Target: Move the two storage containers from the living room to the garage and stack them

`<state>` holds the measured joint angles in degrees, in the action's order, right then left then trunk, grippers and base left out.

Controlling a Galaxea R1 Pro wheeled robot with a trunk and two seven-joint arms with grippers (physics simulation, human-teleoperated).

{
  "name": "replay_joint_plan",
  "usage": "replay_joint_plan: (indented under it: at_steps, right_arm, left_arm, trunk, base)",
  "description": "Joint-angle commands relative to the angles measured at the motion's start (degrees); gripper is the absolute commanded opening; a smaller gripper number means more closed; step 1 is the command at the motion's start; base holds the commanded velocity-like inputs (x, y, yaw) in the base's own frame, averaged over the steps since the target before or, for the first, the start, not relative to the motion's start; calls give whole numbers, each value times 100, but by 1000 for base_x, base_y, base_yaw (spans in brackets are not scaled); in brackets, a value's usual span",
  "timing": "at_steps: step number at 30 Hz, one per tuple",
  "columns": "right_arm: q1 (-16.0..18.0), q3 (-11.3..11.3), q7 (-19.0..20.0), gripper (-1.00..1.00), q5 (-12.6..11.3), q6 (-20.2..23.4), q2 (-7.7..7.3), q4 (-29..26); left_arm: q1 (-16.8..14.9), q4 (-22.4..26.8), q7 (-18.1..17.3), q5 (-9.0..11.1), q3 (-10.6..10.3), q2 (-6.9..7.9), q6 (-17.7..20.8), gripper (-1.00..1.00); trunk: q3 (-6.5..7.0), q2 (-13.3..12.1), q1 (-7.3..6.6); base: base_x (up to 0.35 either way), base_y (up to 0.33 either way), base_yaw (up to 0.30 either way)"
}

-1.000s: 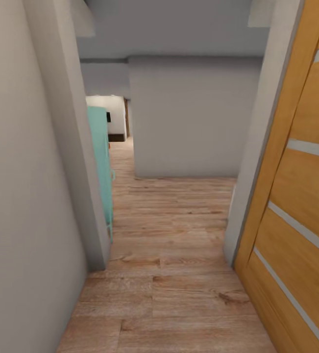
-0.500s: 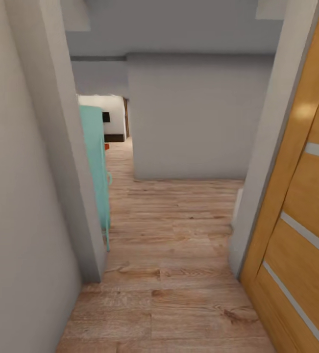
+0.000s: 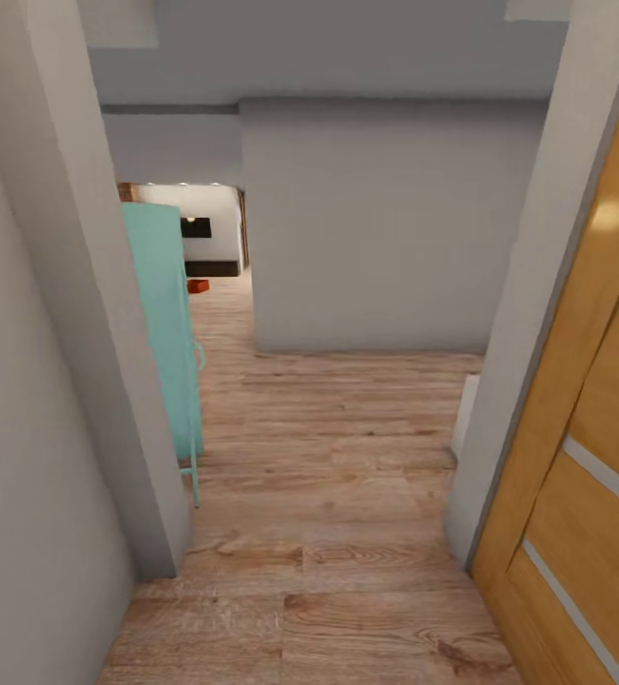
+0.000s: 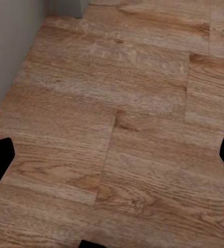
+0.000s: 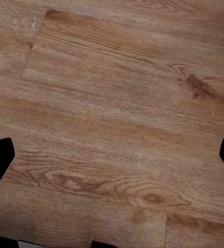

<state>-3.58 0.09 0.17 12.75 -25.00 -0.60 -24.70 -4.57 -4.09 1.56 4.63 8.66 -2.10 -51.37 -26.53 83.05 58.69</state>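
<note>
I am in a narrow hallway with a light wood plank floor, facing a doorway; a grey wall is close at my left and an open wooden door with pale stripes is close at my right. Far ahead and to my left, past a tall mint-green cabinet, a small orange-red shape sits on the floor of a lit room; I judge it may be one storage container, too small to be sure of its long axis. It lies well apart from both arms, nearer my left side. My left hand and right hand each hang over bare planks, fingers spread wide, holding nothing. I see no brands, labels or writing.
</note>
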Motion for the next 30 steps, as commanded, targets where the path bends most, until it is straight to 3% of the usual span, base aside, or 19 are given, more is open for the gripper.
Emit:
replay_joint_plan:
  at_steps: [1,16,30]
  right_arm:
    - [-3,0,1,100,17,-5,-1,-8]
    - [-3,0,1,100,26,-5,-1,-8]
    - [-3,0,1,100,23,-14,-1,-8]
  left_arm:
    - [-9,-21,2,29,-14,-1,-31,100]
    - [-9,-20,2,29,-14,-1,-31,100]
    - [-9,-13,2,22,-14,-3,-31,100]
  trunk:
    - [-5,3,4]
    - [-5,3,4]
    - [-5,3,4]
  base:
    - [326,-115,82]
    - [326,-115,253]
    - [326,-113,19]
